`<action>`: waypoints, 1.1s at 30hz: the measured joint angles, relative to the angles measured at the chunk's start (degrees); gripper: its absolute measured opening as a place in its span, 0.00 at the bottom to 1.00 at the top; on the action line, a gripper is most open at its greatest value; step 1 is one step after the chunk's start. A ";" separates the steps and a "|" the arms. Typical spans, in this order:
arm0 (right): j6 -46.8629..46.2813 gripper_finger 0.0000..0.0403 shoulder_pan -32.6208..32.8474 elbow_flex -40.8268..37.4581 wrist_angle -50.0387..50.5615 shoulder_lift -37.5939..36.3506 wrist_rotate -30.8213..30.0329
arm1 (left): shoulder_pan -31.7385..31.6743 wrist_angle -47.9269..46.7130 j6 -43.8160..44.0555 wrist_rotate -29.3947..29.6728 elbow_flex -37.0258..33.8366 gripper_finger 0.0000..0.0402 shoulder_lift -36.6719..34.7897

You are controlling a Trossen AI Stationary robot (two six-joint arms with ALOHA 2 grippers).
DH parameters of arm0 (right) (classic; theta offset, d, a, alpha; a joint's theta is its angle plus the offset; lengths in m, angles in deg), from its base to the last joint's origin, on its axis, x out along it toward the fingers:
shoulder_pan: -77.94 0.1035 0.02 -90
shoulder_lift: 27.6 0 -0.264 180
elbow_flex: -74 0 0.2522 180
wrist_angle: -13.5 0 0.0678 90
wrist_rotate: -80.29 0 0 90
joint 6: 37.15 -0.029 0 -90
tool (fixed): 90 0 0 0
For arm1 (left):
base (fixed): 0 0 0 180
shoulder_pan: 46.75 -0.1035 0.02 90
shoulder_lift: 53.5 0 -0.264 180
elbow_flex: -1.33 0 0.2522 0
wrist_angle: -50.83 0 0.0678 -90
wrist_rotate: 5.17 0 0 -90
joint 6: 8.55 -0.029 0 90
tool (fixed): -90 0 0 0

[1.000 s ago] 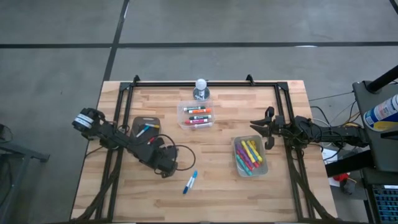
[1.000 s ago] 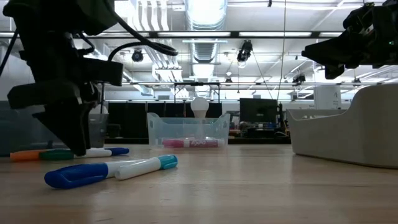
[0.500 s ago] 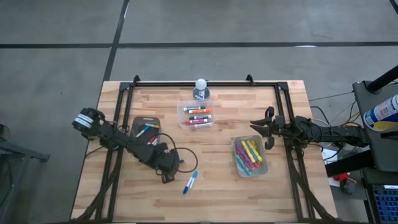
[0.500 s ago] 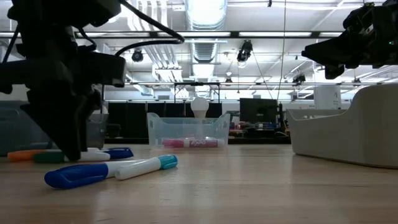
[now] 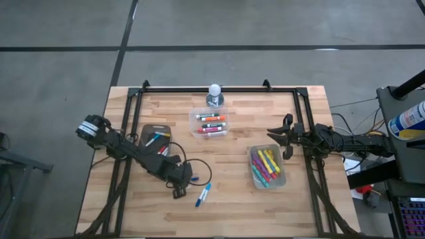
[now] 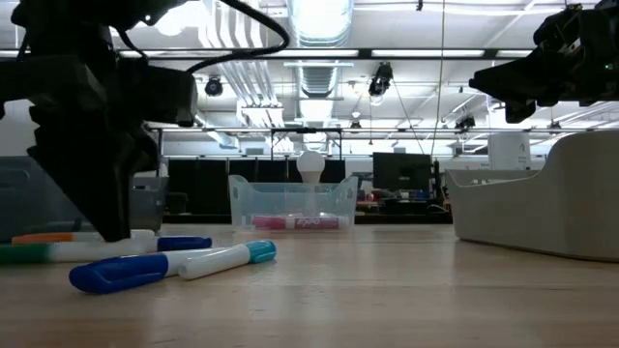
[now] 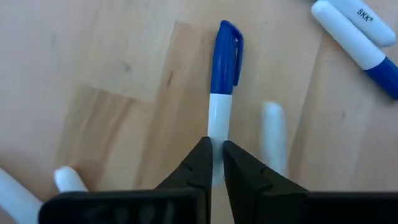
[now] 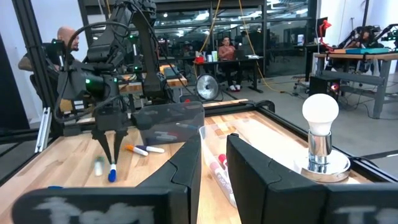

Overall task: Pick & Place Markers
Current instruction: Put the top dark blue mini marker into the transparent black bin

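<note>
The left gripper [image 7: 216, 163] stood tip-down on the table [image 5: 232, 192], its fingers pinching the white barrel of a blue-capped marker [image 7: 222, 87] that lay flat, cap pointing away from it. Just beyond lay another marker [image 5: 203, 194] — blue-ended. The right gripper [image 5: 287, 139] waited well apart, beside a tub of markers [image 5: 267, 166] — fingers slightly parted, holding nothing.

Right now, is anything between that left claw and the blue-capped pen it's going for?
No. The left gripper has its fingers closed around the white body of the blue-capped marker on the table; nothing sits between them.
</note>
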 joint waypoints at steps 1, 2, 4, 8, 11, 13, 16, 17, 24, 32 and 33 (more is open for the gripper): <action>-0.04 0.17 -0.01 0.00 0.00 0.00 -0.01 | 0.00 -0.03 0.88 -0.55 -0.02 0.08 0.00; -0.07 0.17 0.01 0.00 0.00 0.00 -0.01 | -0.01 -0.02 1.74 -1.36 -0.02 0.08 0.00; -0.01 0.17 -0.01 0.00 0.00 0.02 -0.01 | 0.10 0.52 1.91 -2.09 -0.02 0.08 0.00; -0.06 0.17 0.00 0.00 0.00 0.02 0.00 | 0.35 0.65 2.41 -1.63 -0.14 0.10 -0.36; -0.02 0.17 -0.01 -0.02 0.00 0.02 -0.01 | 0.39 1.37 1.31 -1.37 -0.31 0.12 -1.06; -0.07 0.17 0.00 -0.01 0.00 0.02 -0.01 | 0.39 2.44 1.32 -1.00 -0.28 0.14 -1.28; -0.03 0.17 0.01 0.00 0.00 0.02 -0.01 | 0.39 2.48 0.50 -0.53 -0.28 0.16 -0.82; -0.07 0.17 0.00 0.00 0.00 0.02 -0.01 | 0.39 2.50 0.39 -0.51 -0.28 0.16 -0.63; -0.05 0.17 0.01 0.00 0.00 0.02 -0.01 | 0.45 3.28 -0.84 -0.10 -0.43 0.17 1.10; -0.05 0.17 0.00 0.00 0.00 0.02 -0.01 | 0.33 3.38 -2.44 1.31 -0.47 0.16 1.81; -0.07 0.17 0.00 0.00 0.00 0.02 -0.01 | 0.33 3.38 -2.58 1.41 -0.47 0.16 1.81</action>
